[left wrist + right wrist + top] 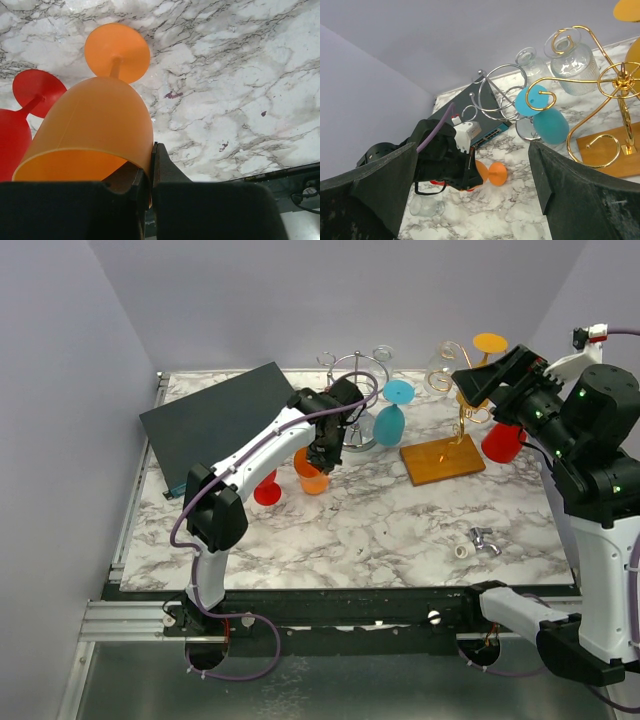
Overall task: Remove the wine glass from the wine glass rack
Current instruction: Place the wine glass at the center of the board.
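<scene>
Left claw (151, 162), reaching low, pinches orange glass (95, 125) rim.

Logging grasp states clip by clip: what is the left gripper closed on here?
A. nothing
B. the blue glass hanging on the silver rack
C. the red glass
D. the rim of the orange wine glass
D: the left wrist view shows the left gripper pinching the rim of the orange wine glass.

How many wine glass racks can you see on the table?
2: a silver wire rack at back centre, and a gold rack on a wooden base to its right.
</scene>
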Robot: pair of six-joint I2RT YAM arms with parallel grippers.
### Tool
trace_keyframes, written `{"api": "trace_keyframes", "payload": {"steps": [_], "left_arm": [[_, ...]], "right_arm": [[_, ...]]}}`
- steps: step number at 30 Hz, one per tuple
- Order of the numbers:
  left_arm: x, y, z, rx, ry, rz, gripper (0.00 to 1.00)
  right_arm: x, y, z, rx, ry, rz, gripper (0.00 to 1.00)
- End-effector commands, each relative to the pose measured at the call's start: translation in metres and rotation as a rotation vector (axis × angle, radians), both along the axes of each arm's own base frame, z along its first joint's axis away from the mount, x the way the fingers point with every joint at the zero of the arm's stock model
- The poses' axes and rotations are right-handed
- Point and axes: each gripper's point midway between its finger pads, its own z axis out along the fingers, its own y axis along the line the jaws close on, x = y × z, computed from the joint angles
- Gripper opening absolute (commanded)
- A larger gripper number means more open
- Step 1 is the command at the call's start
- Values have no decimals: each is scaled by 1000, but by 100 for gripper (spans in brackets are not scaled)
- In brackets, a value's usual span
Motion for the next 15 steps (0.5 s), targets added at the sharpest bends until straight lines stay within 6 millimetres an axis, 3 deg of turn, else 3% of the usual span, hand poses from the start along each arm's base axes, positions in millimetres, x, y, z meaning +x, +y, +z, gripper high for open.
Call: {"api": "trace_keyframes", "payload": {"steps": [1,8,15], "left_arm": [[-4,17,-8,43,35,9,4],[-6,22,-7,48,36,11,5],[-7,23,-8,48,40,8,16]], "right_arm": [[1,-4,-2,-18,-11,-19,100],[1,-3,-4,-11,-8,-18,100],[1,-3,-4,-10,-7,-21,100]]}}
